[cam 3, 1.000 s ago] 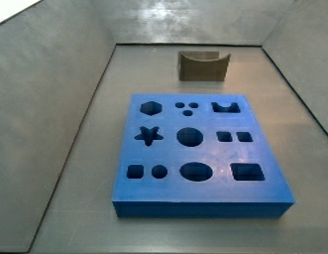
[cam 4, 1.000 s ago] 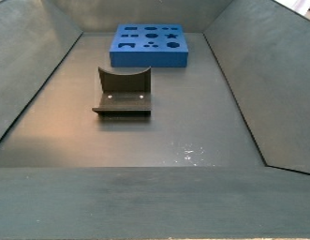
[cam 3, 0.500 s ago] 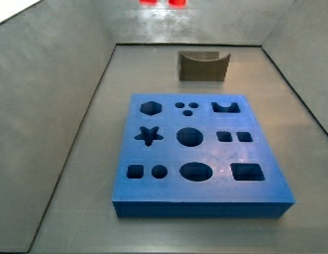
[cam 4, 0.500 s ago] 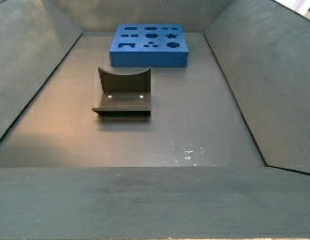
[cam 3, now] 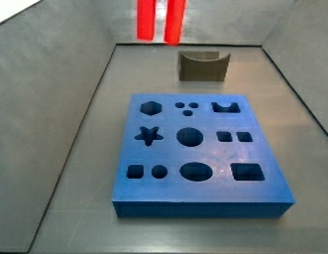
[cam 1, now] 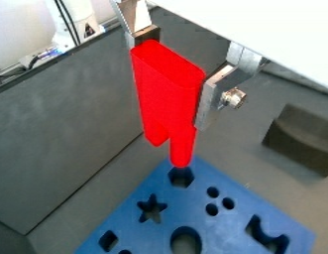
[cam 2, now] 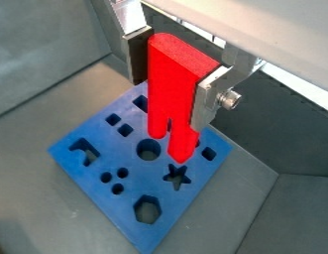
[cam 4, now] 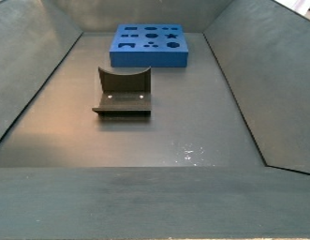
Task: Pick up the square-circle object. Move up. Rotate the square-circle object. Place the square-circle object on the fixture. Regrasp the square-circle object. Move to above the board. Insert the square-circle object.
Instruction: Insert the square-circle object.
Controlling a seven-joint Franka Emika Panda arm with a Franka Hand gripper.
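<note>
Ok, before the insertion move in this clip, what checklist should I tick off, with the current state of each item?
1. Square-circle object held between the gripper fingers: ok.
2. Legs pointing down toward the board: ok.
3. Object above the board in both wrist views: ok.
4. Legs lined up with the target hole: cannot tell.
5. Board holes free of other pieces: ok.
6. Fixture empty and clear of the board: ok.
</note>
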